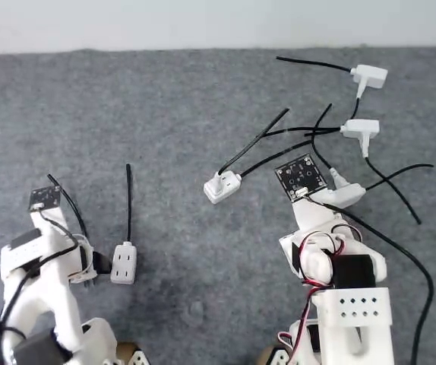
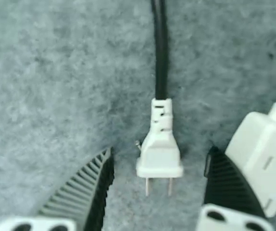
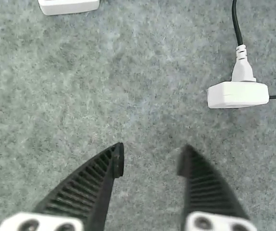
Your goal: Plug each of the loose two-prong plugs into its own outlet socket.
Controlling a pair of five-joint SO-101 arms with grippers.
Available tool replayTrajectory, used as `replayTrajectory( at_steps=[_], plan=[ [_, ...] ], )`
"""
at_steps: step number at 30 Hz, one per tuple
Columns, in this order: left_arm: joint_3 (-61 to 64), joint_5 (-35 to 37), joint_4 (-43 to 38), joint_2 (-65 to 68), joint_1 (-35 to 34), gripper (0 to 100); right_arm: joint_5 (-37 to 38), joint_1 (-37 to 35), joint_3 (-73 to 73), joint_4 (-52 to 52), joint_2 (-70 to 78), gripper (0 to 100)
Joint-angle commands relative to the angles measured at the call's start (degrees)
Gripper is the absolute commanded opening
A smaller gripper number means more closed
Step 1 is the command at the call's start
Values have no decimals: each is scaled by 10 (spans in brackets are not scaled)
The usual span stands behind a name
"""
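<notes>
A white two-prong plug (image 2: 159,150) lies on the grey carpet, its black cord (image 2: 160,53) running away from it. My left gripper (image 2: 157,180) is open around it, one ribbed finger (image 2: 87,192) on each side and neither touching. A white outlet socket (image 2: 268,154) lies just beyond one finger; from above it is the white block (image 1: 124,264) beside the left arm. My right gripper (image 3: 150,166) is open over bare carpet with nothing between its fingers. Ahead of it lies a white outlet block (image 3: 237,94) with a corded plug (image 3: 242,67) against its far side.
More white blocks on black cords lie mid-table (image 1: 222,186) and at the back right (image 1: 369,74), (image 1: 360,128); another lies beside the right arm (image 1: 339,195). Crossing cords (image 1: 309,133) tangle between them. A white block (image 3: 68,6) lies farther off in the right wrist view.
</notes>
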Motion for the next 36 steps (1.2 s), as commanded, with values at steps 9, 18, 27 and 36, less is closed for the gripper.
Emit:
replayTrajectory(
  at_steps=[9, 18, 27, 36],
  plan=[
    [-196, -61, 123, 242, 37, 37, -2, 7, -6, -12, 1, 157],
    [-227, -61, 159, 267, 32, 12, -3, 2, -6, -12, 1, 158],
    [-295, -8, 166, 154, 10, 11, -4, 1, -6, -13, 0, 157],
    [-407, 47, 141, -30, 25, 11, -8, -86, -6, -52, -4, 157]
  ],
)
